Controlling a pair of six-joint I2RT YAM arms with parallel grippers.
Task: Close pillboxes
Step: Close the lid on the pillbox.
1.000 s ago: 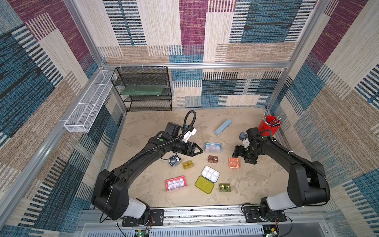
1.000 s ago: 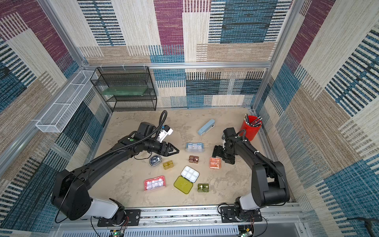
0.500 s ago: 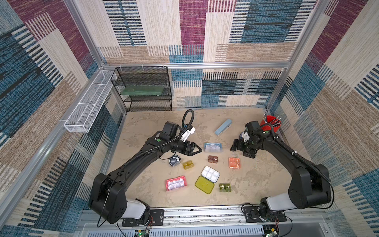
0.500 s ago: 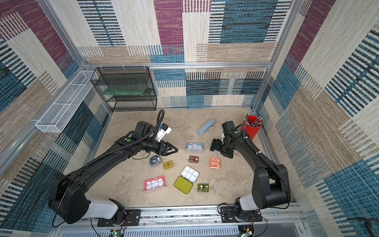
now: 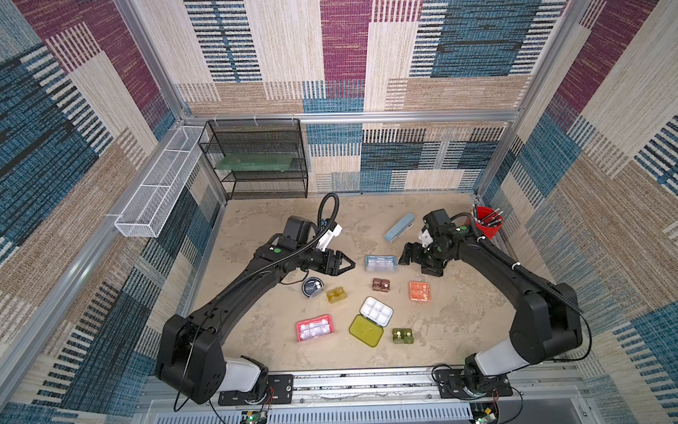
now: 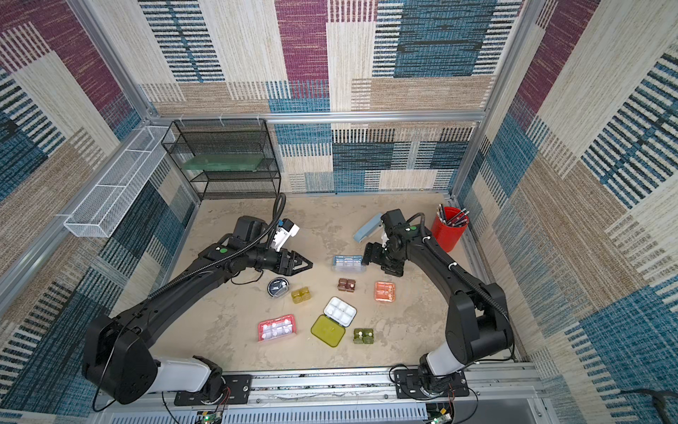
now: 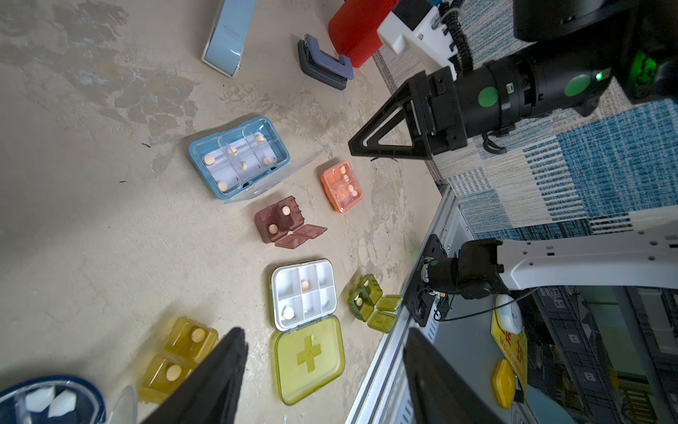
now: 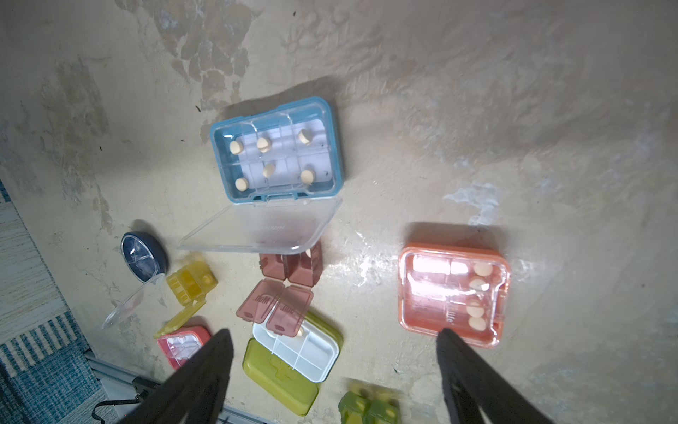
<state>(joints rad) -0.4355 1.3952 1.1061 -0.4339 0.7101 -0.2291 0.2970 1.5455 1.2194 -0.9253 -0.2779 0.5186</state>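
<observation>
light blue pillbox [image 8: 277, 150] lies open; brown pillbox [image 8: 293, 268] near its lid [image 8: 257, 227].

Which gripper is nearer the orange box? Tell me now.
Right. The right gripper hangs open just behind the orange box, toward the back wall; the left gripper is farther off, beyond the brown box.
</observation>
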